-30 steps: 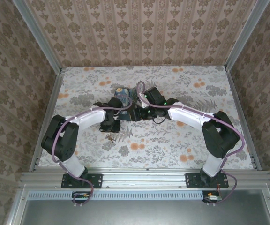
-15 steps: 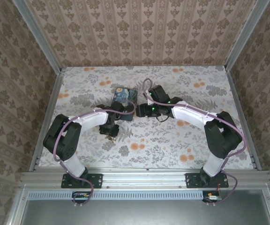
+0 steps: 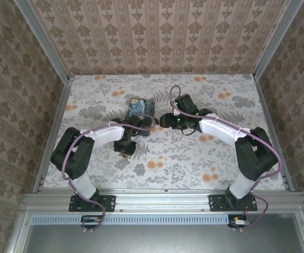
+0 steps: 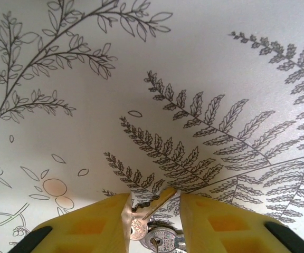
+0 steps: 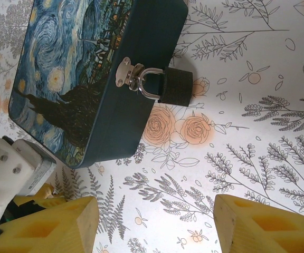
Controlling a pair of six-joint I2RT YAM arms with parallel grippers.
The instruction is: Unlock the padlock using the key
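Since the earlier frames the right arm has drawn back to its own side and the left arm has lowered toward the table's near part, so the two grippers, formerly crowded together at the box, now stand apart. Nearest the bases, the left gripper (image 4: 155, 200) points down at the white cloth-covered table printed with ferns and orange flowers (image 3: 194, 158), its yellow fingers (image 4: 94, 224) set a narrow gap apart astride a small bunch of metal keys (image 4: 158, 238); one brass-coloured key blade (image 4: 154, 204) slants up across that gap. Whether the fingers actually pinch the blade or merely bracket it cannot be told. Farther out lies the flat rectangular dark-blue box with a swirling night-sky painting on its lid (image 5: 78, 79), and on its side a silver hasp (image 5: 126, 71) carries the shackle of the small black square padlock (image 5: 176, 87), whose body rests on the cloth just beside the box, apparently locked. The right gripper (image 5: 154, 226) hovers near that side, jaws spread wide and holding nothing. The step in hand appears to be picking up the key; the next move would call for a firm pinch on one key, a lift, and alignment of its blade with the padlock's keyway.
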